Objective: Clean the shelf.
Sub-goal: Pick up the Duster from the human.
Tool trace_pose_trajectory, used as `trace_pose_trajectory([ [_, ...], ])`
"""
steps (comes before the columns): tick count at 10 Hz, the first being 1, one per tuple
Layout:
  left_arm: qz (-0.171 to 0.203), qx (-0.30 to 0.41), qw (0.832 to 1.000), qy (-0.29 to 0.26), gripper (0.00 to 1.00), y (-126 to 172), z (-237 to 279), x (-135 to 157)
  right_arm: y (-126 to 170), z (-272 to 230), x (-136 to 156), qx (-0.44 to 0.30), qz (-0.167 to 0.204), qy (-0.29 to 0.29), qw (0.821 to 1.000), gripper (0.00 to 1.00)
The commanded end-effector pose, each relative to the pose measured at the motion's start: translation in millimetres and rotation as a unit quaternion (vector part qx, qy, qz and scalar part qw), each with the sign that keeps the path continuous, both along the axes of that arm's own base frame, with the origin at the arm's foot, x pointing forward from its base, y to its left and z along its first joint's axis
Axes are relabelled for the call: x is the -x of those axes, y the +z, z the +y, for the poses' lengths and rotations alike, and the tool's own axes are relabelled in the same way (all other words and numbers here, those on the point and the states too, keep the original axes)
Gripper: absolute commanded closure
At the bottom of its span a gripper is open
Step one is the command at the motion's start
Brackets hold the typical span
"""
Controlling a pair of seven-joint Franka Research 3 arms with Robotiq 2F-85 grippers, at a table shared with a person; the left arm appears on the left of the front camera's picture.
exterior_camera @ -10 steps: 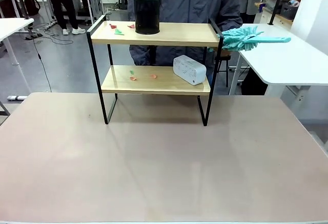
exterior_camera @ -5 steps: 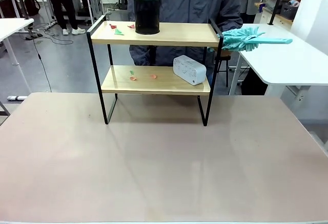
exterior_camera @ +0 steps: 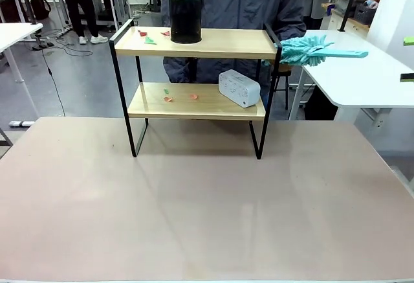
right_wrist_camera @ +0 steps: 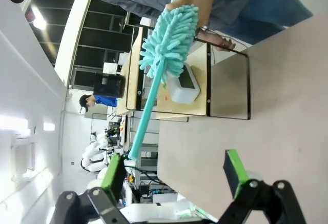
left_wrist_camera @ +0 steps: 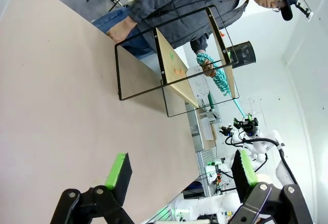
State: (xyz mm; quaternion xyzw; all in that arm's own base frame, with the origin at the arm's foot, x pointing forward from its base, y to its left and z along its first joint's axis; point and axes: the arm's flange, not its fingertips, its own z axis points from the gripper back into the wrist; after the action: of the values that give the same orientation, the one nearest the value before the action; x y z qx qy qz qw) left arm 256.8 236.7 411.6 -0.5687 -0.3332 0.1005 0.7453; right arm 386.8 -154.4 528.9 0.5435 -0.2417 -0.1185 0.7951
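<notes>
The shelf (exterior_camera: 194, 95) is standing along the far edge of the bench (exterior_camera: 207, 218), a little left of its middle, with its front legs set in from that edge. The whole near stretch of the bench, out to both side edges and both near corners, is lying open. On the top board a black round container (exterior_camera: 185, 18) is sitting left of centre, with small coloured scraps (exterior_camera: 149, 39) lying toward the board's left end. On the lower board a white clock-like box (exterior_camera: 239, 88) is leaning at the right end, close to the front edge, and more scraps (exterior_camera: 169, 98) are lying left of centre.

A person (exterior_camera: 233, 4) is standing behind the shelf, holding a teal duster (exterior_camera: 317, 50) out past the top board's right end, handle pointing right.

The left fingers (left_wrist_camera: 119, 170) are hanging spread wide over bare bench, holding nothing. The right fingers (right_wrist_camera: 114, 175) are also spread wide and gripping nothing, with the handle tip still short of both pads.
</notes>
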Motion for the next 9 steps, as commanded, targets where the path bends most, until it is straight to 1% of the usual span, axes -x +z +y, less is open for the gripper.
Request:
trace_pose_trajectory([
  [1, -0.018, 0.003, 1.0, 0.001, 0.0, -1, -1, 0, 3, 1, -1, 0.007, -0.004, -0.005, 1.0, 0.0],
  [2, -0.018, 0.003, 1.0, 0.001, 0.0, -1, -1, 0, 4, 2, -26, -0.051, 0.032, 0.008, 0.998, 0.0],
  [3, -0.018, 0.003, 1.0, 0.001, 0.0, -1, -1, 0, 8, 10, -52, -0.052, 0.067, 0.041, 0.996, 0.0],
  [4, -0.018, 0.003, 1.0, 0.001, 0.0, -1, -1, 0, 15, 21, -76, -0.047, 0.098, 0.058, 0.992, 0.0],
  [5, -0.018, 0.003, 1.0, 0.001, 0.0, -1, -1, 0, 20, 29, -99, -0.055, 0.123, 0.067, 0.989, 0.0],
  [6, -0.018, 0.003, 1.0, 0.001, 0.0, -1, -1, 0, 19, 38, -124, -0.044, 0.154, 0.048, 0.986, 0.0],
  [8, -0.018, 0.003, 1.0, 0.001, 0.0, -1, -1, 0, 13, 58, -154, -0.045, 0.185, 0.104, 0.976, 0.0],
  [9, -0.018, 0.003, 1.0, 0.001, 0.0, -1, -1, 0, 10, 66, -165, -0.037, 0.201, 0.11, 0.973, 0.0],
])
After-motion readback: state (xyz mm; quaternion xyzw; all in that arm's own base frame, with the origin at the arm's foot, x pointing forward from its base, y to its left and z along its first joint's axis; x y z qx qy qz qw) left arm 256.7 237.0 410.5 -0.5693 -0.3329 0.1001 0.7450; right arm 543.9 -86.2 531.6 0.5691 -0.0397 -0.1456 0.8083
